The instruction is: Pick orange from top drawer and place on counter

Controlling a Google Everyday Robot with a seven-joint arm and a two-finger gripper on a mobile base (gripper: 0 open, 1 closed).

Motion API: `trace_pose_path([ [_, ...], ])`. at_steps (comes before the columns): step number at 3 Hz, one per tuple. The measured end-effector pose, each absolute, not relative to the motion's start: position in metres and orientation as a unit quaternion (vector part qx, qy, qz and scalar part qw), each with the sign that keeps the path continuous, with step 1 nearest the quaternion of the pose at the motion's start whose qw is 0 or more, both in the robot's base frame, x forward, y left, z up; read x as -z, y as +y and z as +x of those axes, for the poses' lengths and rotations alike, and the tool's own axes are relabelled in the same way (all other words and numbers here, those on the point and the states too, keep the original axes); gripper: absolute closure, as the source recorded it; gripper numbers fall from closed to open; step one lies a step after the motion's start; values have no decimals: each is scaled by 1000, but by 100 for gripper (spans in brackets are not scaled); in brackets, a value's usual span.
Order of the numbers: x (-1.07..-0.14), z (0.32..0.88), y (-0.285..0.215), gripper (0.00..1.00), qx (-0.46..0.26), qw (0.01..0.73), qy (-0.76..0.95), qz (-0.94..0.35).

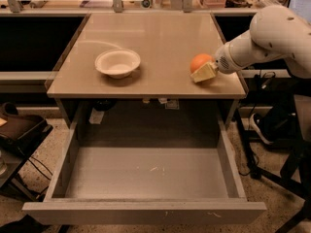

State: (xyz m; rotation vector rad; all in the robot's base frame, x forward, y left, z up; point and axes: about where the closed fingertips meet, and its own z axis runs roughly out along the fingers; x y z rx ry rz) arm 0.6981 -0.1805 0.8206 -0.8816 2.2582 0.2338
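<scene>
The orange is at the right front part of the beige counter, low against its surface. My gripper reaches in from the right on the white arm and is opening around the orange. One pale finger lies against the near side of the orange; the other finger is hidden behind it. The top drawer is pulled wide open below the counter, and its flat grey bottom holds nothing.
A white bowl stands on the left half of the counter. The drawer's front panel juts out toward the camera. Black chair legs and cables are on the floor to the right, and a dark bag is to the left.
</scene>
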Motion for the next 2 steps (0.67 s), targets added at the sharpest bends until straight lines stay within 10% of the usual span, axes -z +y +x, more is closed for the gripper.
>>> trace_pose_path([
  [2, -821, 698, -180, 0, -90, 346, 870, -340],
])
